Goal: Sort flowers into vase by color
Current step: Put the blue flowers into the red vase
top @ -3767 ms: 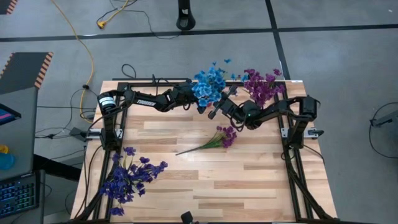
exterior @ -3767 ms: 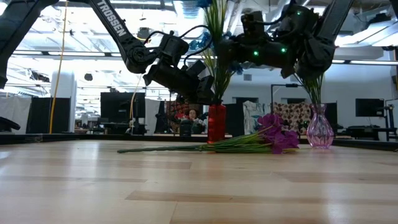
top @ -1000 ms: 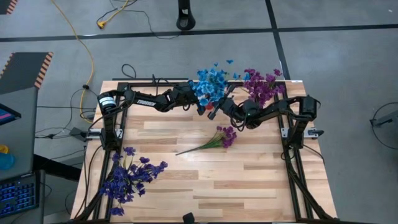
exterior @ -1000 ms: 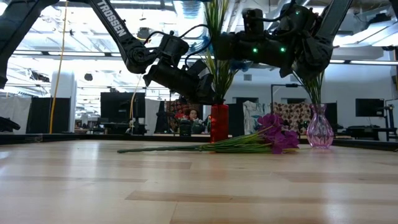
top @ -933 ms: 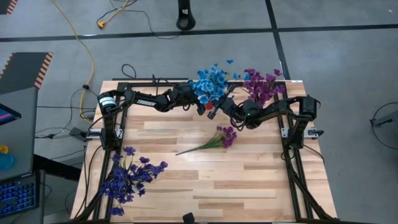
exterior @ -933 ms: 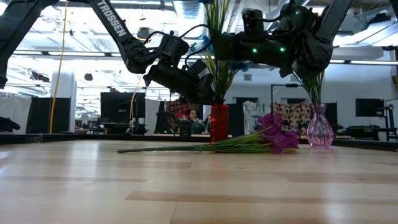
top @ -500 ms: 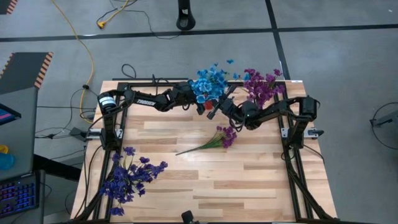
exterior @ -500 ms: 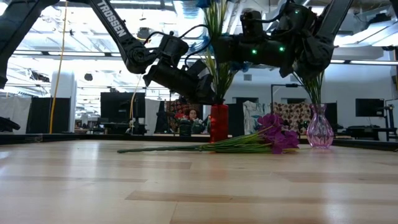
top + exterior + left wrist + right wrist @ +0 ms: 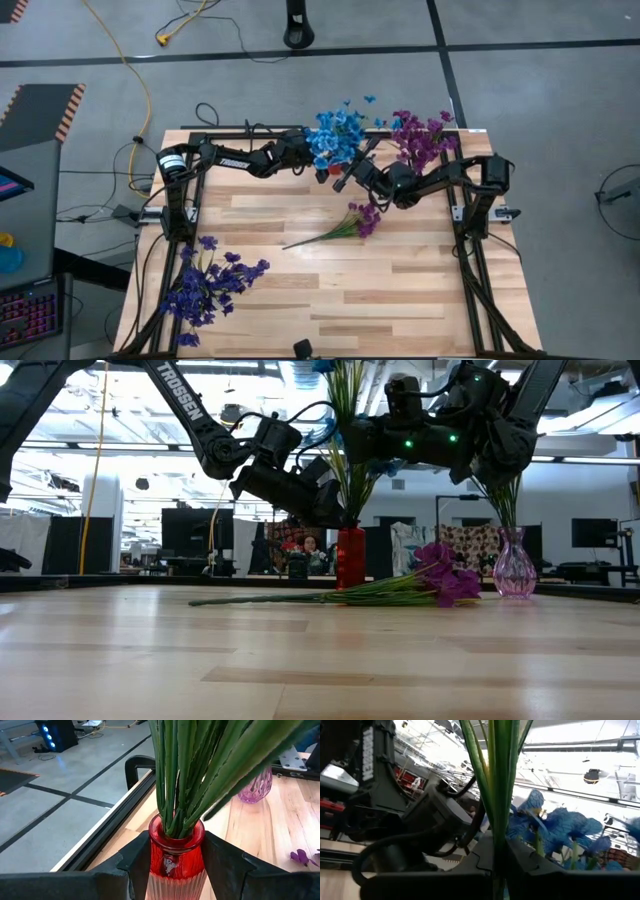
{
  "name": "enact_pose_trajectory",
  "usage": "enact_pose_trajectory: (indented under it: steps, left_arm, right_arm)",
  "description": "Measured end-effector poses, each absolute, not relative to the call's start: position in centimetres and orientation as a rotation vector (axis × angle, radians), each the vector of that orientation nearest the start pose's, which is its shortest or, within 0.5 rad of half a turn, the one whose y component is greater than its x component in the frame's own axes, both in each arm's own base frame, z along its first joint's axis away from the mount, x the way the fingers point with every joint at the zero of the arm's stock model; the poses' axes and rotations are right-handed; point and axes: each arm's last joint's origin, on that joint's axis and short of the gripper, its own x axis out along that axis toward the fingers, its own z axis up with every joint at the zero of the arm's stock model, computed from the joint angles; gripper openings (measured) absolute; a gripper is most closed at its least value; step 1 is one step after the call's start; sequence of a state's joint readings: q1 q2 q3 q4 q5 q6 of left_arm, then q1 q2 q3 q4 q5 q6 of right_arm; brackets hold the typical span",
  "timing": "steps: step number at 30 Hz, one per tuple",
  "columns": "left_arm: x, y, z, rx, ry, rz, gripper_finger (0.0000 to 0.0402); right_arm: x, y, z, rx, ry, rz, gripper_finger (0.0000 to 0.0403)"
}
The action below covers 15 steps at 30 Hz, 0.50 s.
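Starting at the near left corner of the table (image 9: 400,300), I am seeing a bunch of dark violet flowers (image 9: 210,285) standing upright, well away from both arms.

Moving along the far edge, the left gripper (image 9: 176,870) is straddling the red vase (image 9: 176,851), a finger on either side of its body and pressing against the glass, so it is closed around the vase rather than hanging free. Green stems are standing upright in the vase, and the blue flowers (image 9: 335,138) are spreading above it.

Just right of that, the right gripper (image 9: 338,181) is reaching in toward the blue bunch, fingers pinched together on a green stem (image 9: 499,795) that runs straight up between them.

Nearer me at mid-table, one purple flower (image 9: 352,222) is lying flat, blossom toward the right.

Farther right, the magenta flowers (image 9: 422,138) are standing in a clear pinkish vase (image 9: 514,570) near the far right corner.
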State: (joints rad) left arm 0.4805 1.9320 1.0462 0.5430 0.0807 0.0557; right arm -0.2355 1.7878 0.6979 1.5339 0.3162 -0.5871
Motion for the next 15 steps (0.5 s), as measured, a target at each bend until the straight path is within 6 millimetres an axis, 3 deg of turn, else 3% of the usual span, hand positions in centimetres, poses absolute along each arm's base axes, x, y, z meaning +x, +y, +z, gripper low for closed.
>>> enact_pose_trajectory:
  steps: [15]
  left_arm:
    - [36.13,18.45,16.62,-0.045,0.34,0.349,0.0155]
  right_arm:
    - [31.63,-9.6,21.21,-0.571,-0.279,-0.612,0.0047]
